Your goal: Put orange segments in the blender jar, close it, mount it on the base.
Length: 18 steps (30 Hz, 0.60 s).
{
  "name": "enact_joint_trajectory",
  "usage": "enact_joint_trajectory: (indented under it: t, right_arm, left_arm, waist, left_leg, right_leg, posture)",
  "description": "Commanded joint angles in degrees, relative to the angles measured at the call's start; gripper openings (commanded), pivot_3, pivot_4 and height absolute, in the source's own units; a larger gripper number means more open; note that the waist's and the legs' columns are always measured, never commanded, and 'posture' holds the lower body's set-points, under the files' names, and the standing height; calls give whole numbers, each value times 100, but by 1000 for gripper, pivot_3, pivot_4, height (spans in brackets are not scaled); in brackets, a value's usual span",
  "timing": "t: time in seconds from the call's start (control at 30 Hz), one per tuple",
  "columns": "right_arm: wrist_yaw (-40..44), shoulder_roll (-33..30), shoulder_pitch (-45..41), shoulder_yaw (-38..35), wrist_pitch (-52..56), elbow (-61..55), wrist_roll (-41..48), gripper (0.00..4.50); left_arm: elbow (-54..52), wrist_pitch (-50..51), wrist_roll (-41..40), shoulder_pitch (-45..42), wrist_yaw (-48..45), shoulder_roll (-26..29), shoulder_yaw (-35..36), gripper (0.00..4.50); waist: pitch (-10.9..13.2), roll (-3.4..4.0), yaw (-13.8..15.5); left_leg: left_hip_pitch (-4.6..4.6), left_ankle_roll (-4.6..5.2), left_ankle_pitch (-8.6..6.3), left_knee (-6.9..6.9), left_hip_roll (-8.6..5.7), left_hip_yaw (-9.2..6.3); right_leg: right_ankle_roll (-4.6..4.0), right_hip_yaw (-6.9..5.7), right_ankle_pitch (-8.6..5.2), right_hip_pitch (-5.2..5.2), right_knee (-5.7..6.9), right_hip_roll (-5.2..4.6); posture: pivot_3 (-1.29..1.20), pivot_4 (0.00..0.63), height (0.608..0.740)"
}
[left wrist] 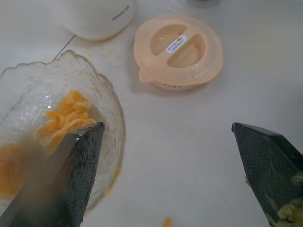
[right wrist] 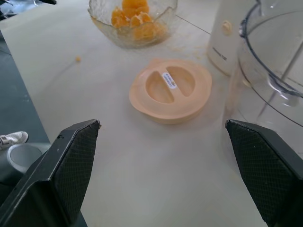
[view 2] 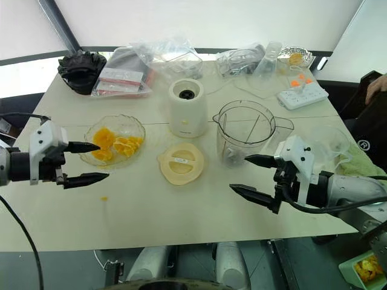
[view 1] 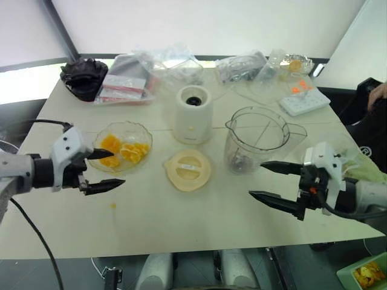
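Orange segments (view 1: 124, 150) lie in a scalloped glass bowl (view 1: 124, 128) at the table's left. My left gripper (view 1: 106, 170) hovers open just in front of that bowl, nothing between its fingers. The clear blender jar (view 1: 257, 138) stands upright and without a lid right of centre, blade at its bottom. The cream-white base (view 1: 193, 115) stands behind the middle, its dark socket up. A flat cream lid (view 1: 188, 170) lies between bowl and jar. My right gripper (view 1: 272, 182) is open and empty in front of the jar.
A small orange scrap (view 1: 113, 206) lies on the table near the front left. At the back are plastic bags (view 1: 148, 72), a black bundle (view 1: 84, 77), a white power strip with red-orange bits beside it and a small glass dish (view 1: 295, 63). A person's hand (view 1: 377, 93) is at the right edge.
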Motion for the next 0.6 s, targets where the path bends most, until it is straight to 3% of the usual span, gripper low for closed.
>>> enact_joint_trajectory:
  t: [0.03, 0.37, 0.47, 0.6]
  right_arm:
    - [222, -202, -313, 18, -81, 192, -102, 4439]
    - [461, -276, -1042, 452, 23, 522, -220, 4439]
    - [327, -81, -1189, 646, 16, 419, -178, 4439]
    - [178, 31, -1137, 581, 50, 316, -104, 4439]
  left_arm:
    - [-351, -74, -35, 249, 243, -201, 257, 4500]
    - [-62, -490, 282, 226, 662, -577, -308, 4500]
    - [357, -714, 464, -44, 522, -502, -678, 4500]
    - [509, -740, 417, -114, 308, -280, -576, 4500]
  waist:
    - [0, 0, 10]
    - [0, -2, 46]
    - [0, -1, 43]
    - [0, -2, 35]
  left_leg:
    - [4, 0, 0, 0, 1, 1]
    - [16, 0, 0, 2, 2, 6]
    - [18, 0, 0, 2, 1, 14]
    - [17, 0, 0, 2, 4, 20]
  right_leg:
    - [0, 0, 0, 4, 2, 1]
    - [-2, 2, 0, 16, 3, 3]
    - [-3, 2, 0, 16, 6, 5]
    - [-6, 3, 2, 14, 6, 6]
  posture:
    - [0, 150, 740]
    - [0, 150, 740]
    - [0, 150, 740]
    - [0, 150, 740]
